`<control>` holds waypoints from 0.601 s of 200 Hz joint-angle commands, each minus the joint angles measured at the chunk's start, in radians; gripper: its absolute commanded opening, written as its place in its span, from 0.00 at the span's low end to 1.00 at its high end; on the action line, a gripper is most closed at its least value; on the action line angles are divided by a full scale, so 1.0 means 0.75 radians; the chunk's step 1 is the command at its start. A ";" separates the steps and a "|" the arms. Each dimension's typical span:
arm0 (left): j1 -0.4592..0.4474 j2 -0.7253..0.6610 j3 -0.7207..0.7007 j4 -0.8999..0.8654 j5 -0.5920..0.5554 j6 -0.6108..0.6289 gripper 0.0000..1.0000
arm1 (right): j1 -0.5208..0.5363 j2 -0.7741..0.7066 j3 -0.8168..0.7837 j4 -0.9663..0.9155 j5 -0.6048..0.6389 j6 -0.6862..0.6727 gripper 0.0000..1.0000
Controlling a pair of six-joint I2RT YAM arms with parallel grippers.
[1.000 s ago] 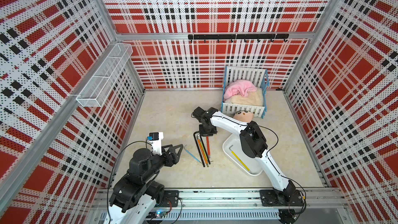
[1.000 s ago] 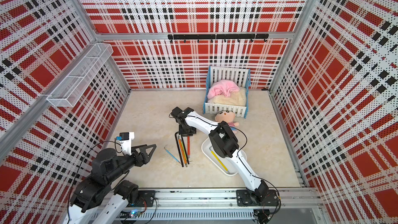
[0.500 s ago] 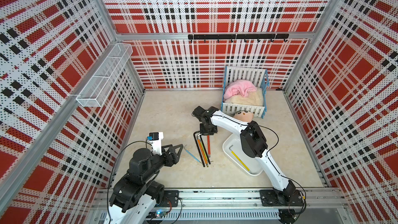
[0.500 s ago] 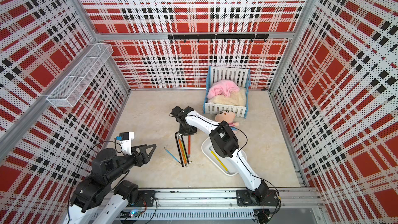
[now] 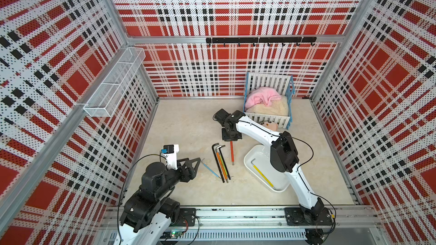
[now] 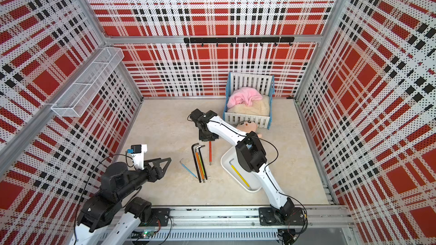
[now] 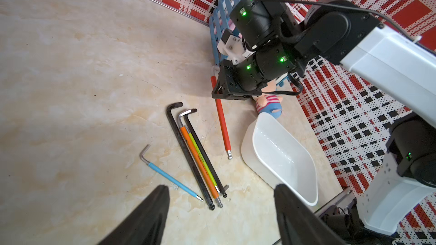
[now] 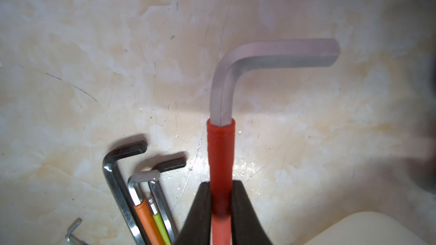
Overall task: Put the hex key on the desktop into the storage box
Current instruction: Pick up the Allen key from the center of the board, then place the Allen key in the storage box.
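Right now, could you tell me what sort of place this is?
Probably a robot test cell: plaid perforated panels wall in the desktop, a left arm and right arm are bolted to the front rail, plus a toy crib.

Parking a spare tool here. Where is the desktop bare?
Bare: the far-left corner of the desktop beside the crib, and the strip between storage box and right rail. Crowded: hex keys between left gripper and storage box.

In both top views the right tool (image 5: 231, 138) hides the red hex key's (image 5: 232, 152) bend
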 commanded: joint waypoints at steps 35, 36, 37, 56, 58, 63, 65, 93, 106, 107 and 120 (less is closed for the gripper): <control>0.009 -0.002 -0.004 -0.002 0.011 0.019 0.76 | -0.009 -0.179 0.045 -0.030 0.086 -0.122 0.00; 0.008 -0.002 -0.004 -0.002 0.011 0.021 0.76 | -0.009 -0.182 0.044 -0.031 0.086 -0.124 0.00; 0.008 -0.001 -0.004 -0.002 0.011 0.021 0.76 | -0.009 -0.184 0.043 -0.031 0.087 -0.126 0.00; 0.008 -0.001 -0.004 -0.002 0.010 0.020 0.76 | -0.009 -0.236 0.037 -0.044 0.106 -0.165 0.00; 0.008 -0.002 -0.004 -0.002 0.011 0.021 0.76 | -0.009 -0.239 0.034 -0.044 0.108 -0.168 0.00; 0.008 -0.001 -0.004 -0.002 0.011 0.020 0.76 | -0.009 -0.261 0.025 -0.043 0.111 -0.178 0.00; 0.008 0.000 -0.005 -0.002 0.012 0.021 0.76 | -0.009 -0.268 0.019 -0.042 0.112 -0.184 0.00; 0.008 -0.004 -0.002 -0.002 0.015 0.026 0.76 | -0.015 -0.419 -0.122 0.030 0.125 -0.268 0.00; 0.009 -0.003 -0.002 -0.002 0.017 0.029 0.76 | -0.023 -0.507 -0.220 0.082 0.118 -0.348 0.00; 0.009 -0.004 -0.002 -0.002 0.017 0.029 0.76 | -0.024 -0.512 -0.230 0.086 0.116 -0.352 0.00; 0.009 -0.002 -0.002 -0.002 0.017 0.029 0.76 | -0.035 -0.616 -0.363 0.146 0.094 -0.413 0.00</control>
